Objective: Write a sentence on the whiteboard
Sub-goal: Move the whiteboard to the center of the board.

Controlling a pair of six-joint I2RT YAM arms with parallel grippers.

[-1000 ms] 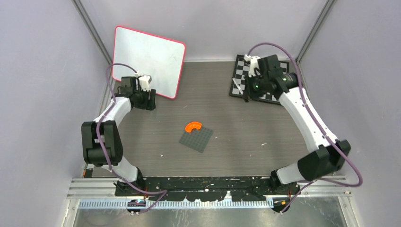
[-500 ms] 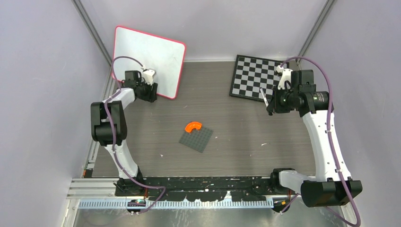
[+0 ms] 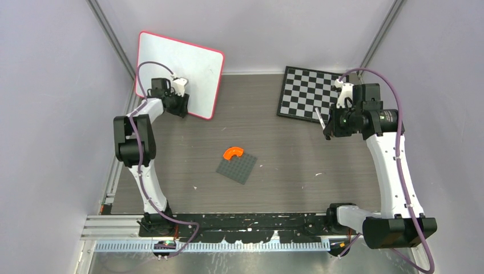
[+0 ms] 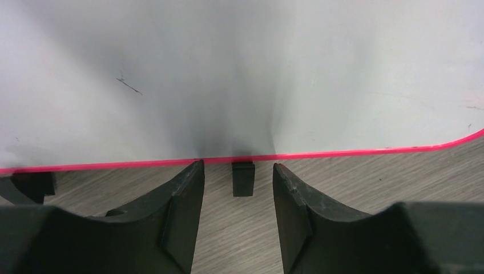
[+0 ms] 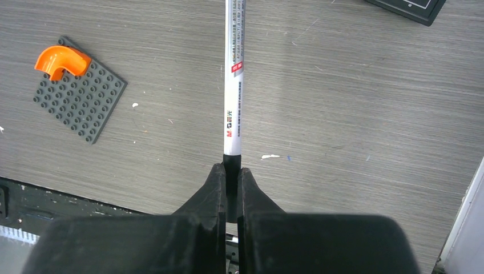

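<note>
The whiteboard [image 3: 180, 68] leans at the back left, white with a red-pink rim. No sentence shows on it, only a short black stroke [image 4: 130, 85] and faint specks. My left gripper [image 3: 181, 107] is open and empty at the board's lower edge [image 4: 342, 153]. Its fingertips [image 4: 194, 171] straddle a black foot [image 4: 243, 178] without touching it. My right gripper [image 3: 327, 129] is shut on the black end of a white marker [image 5: 234, 85]. It holds the marker [image 3: 318, 116] above the table, near the chessboard's front corner, pointing away from the wrist.
A black-and-white chessboard [image 3: 305, 91] lies at the back right. A dark grey studded plate [image 3: 237, 167] with an orange curved piece [image 3: 232, 152] lies mid-table, also in the right wrist view [image 5: 80, 103]. Grey walls close in the table on three sides.
My left gripper has moved down to the whiteboard's lower edge. My right arm carried the marker off the chessboard to the right, then stayed nearly still.
</note>
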